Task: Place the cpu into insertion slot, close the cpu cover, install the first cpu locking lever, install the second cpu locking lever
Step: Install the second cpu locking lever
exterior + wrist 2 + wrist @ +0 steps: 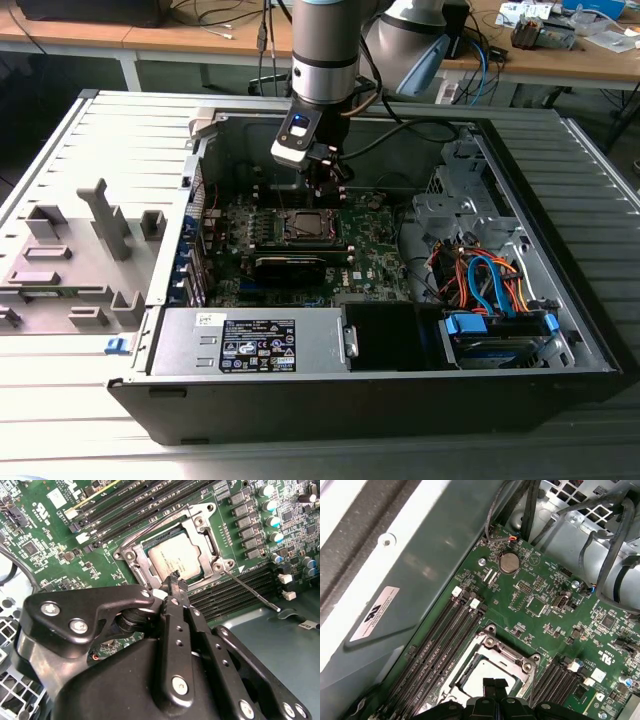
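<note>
Firstly, the case [400, 395]: one open computer case is laid on its side on a grey slatted desk [600, 200].
Arm [325, 50]: one robot arm is lowered into the case from above, over the green motherboard [45, 555].
Hand [175, 582]: one hand is carried by the arm. Its two fingertips [489, 684] are pressed together and nothing is seen gripped between them. In the second wrist view the tips are placed at the edge of the socket, just beside the chip.
Cpu [175, 560]: one square chip with a silver-grey top is seated flat in the socket.
Insertion slot [129, 556]: one square socket with a silvery rim is occupied by the cpu. It is set between the two banks of memory slots.
Cpu cover [207, 537]: one silvery frame is laid down over the socket, and the chip is seen through its window.
Locking lever [250, 591]: one thin metal rod is seen, angled out from a socket corner across the farther memory slots. Whether a second lever is latched cannot be told.
Memory slots: two banks are counted, one [140, 502] on each side [235, 592] of the socket.
Coin cell [508, 562]: one round cell is mounted on the board.
Black card [290, 266]: one long card is fitted beside the socket.
Power supply [250, 342]: one grey box is mounted along the near wall in the exterior view.
Grey fixture [80, 250]: one moulded holder lies on the desk at the exterior view's left.
</note>
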Controlling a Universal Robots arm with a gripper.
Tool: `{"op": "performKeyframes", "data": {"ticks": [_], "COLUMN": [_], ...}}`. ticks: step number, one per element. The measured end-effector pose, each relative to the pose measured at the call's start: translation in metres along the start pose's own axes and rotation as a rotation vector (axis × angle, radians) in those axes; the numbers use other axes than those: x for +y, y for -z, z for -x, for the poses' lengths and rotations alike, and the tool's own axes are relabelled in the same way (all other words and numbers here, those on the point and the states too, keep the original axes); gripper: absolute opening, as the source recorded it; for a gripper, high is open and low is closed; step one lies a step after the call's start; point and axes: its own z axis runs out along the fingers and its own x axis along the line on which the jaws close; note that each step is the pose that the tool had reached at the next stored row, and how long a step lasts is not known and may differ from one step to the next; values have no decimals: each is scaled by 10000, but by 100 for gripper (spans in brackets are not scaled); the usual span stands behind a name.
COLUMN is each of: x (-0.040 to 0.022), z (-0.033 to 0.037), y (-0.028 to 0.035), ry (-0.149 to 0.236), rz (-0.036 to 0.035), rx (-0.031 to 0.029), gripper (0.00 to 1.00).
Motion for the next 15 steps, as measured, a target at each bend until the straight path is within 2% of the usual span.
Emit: {"op": "performKeyframes", "data": {"ticks": [15], "x": [0], "z": [0], "y": [0], "ry": [552], "rz": [28], "rx": [-8], "gripper": [11]}}
